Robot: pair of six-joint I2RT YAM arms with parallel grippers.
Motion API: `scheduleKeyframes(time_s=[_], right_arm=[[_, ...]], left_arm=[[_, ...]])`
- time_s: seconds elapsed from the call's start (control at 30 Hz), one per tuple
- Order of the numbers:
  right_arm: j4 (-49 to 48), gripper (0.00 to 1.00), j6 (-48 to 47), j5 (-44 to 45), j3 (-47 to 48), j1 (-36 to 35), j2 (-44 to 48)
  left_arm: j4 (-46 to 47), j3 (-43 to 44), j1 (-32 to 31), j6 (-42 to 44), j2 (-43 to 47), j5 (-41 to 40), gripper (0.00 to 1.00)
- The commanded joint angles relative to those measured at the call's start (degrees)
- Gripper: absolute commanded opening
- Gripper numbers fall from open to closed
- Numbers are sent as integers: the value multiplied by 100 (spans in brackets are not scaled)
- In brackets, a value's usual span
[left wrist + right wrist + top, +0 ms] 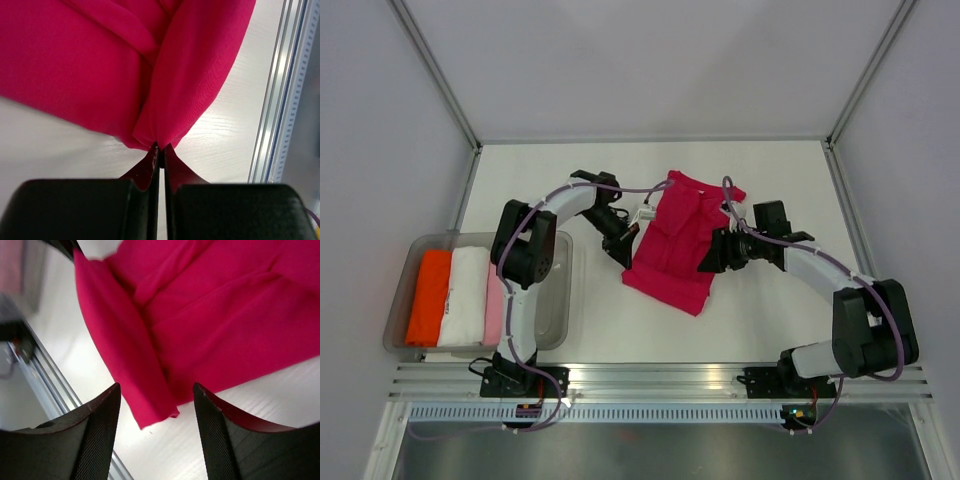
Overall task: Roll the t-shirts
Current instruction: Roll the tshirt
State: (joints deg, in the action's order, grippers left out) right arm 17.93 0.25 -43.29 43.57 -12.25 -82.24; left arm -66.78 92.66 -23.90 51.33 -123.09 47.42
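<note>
Magenta t-shirt: lies on the white table, between the two grippers, folded into a fairly wide rectangle that runs aslant from the far right to the near left.
Left gripper: fingers pressed together on a pinch of the shirt's edge; red cloth fans upward from the tips.
Right gripper: fingers spread wide with nothing clamped; a loose corner of the shirt lies on the table in the gap between them.
Top view only: the left gripper meets the shirt's left edge and the right gripper sits at its right edge, nearer the low end; the finger spacing of either cannot be read from here.
Left wrist view only: the grip itself, and a fold ridge running through the cloth above it.
Right wrist view only: a long folded flap lying over the shirt's body, ending at the loose corner.
Clear tub: stands at the table's left side, well apart from the shirt, seen sharply in the top view only.
Folded garments: three side by side in the tub, orange, white and pale pink.
Aluminium rail: borders the table's near edge.
</note>
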Motion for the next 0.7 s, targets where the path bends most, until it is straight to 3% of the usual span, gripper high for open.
scheduleKeyframes(time_s=[0.0, 0.2, 0.47, 0.67], right_arm=[[-948, 66, 2011, 214, 109, 12, 724], [-2442, 66, 3946, 1743, -1437, -293, 2044], [-4341, 66, 4264, 2843, -2757, -1683, 1915], [-4053, 66, 3860, 3028, -2977, -1746, 2175]], left_arm=[[244, 226, 166, -527, -75, 382, 5], [350, 208, 193, -800, -84, 531, 3], [473, 208, 202, -949, -145, 523, 3], [508, 59, 202, -932, -110, 321, 3]])
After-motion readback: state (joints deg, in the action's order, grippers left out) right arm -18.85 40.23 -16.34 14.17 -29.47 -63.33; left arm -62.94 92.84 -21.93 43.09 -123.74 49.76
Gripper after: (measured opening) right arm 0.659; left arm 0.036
